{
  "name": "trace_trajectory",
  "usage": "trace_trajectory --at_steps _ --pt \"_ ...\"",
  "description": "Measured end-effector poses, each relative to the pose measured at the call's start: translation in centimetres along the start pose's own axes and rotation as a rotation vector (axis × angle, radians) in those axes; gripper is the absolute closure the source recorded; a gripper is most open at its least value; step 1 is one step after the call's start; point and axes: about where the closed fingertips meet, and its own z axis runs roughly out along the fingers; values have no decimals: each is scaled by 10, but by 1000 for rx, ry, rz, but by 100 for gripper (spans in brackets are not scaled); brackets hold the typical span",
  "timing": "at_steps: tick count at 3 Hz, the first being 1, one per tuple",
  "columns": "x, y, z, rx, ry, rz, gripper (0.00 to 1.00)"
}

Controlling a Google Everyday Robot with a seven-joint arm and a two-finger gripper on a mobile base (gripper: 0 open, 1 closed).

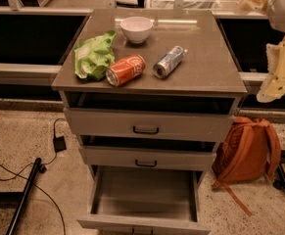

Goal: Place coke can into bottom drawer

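Observation:
The coke can [126, 70] lies on its side on the cabinet top, near the front left, its silver end facing the front. The bottom drawer [145, 186] is pulled out wide, and its plain grey inside holds nothing. My gripper [278, 75] hangs at the far right of the view, well above the cabinet top and to the right of its edge. It is well apart from the can and holds nothing that I can see.
A silver-and-blue can [168, 61] lies right of the coke can. A green bag [94, 55] touches the coke can's left side, and a white bowl [136, 28] stands behind. Two upper drawers [147, 126] are slightly out. An orange backpack [245, 151] leans at the cabinet's right; cables [34, 175] lie at its left.

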Motion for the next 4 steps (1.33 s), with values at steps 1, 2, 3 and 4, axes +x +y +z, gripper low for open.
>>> trace_trajectory --at_steps 1,2,3,4 --pt "0 0 0 0 0 0 0" --pt "-21 -27 18 -19 -11 -46 0" --pt "-57 -62 55 -77 -37 -116 0" --pt "-95 -84 119 -161 -39 -187 0"
